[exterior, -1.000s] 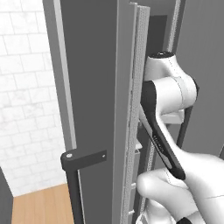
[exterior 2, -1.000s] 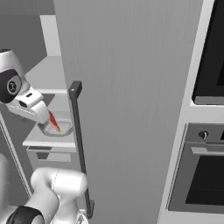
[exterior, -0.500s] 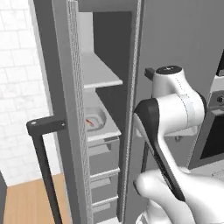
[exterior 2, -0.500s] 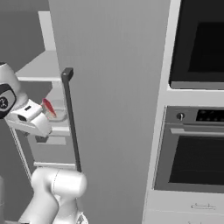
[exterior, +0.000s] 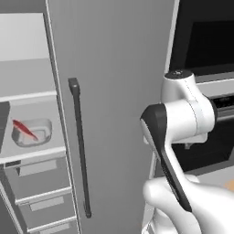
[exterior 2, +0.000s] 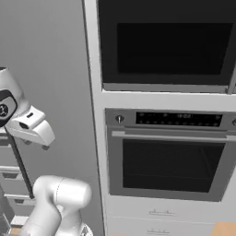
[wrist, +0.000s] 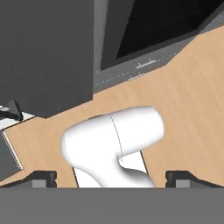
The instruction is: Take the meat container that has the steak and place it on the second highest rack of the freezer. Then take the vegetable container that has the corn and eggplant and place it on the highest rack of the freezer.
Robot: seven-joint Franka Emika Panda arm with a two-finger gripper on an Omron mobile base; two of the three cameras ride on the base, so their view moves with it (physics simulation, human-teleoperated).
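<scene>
The meat container [exterior: 31,133], a shallow grey tray, rests on a shelf inside the open freezer [exterior: 119,82], under one higher shelf and above the drawers. The red steak [exterior: 25,129] lies in it. My gripper [wrist: 113,178] is open and empty, its two fingertips [wrist: 44,177] set wide apart, pointing down at the wooden floor well away from the tray. In the right base view my white hand [exterior 2: 30,129] hangs in front of the dark door beside the freezer. The vegetable container, the corn and the eggplant are out of view.
A long black bar handle [exterior: 80,146] runs down the closed door beside the open freezer. To the right stands a built-in oven [exterior 2: 168,156] with a dark unit [exterior 2: 170,41] above it. Freezer drawers [exterior: 39,192] sit below the tray's shelf.
Both base views have swung right with the base: the freezer's open interior slid to the left edge and the oven column came into view. The gripper stayed open and empty.
</scene>
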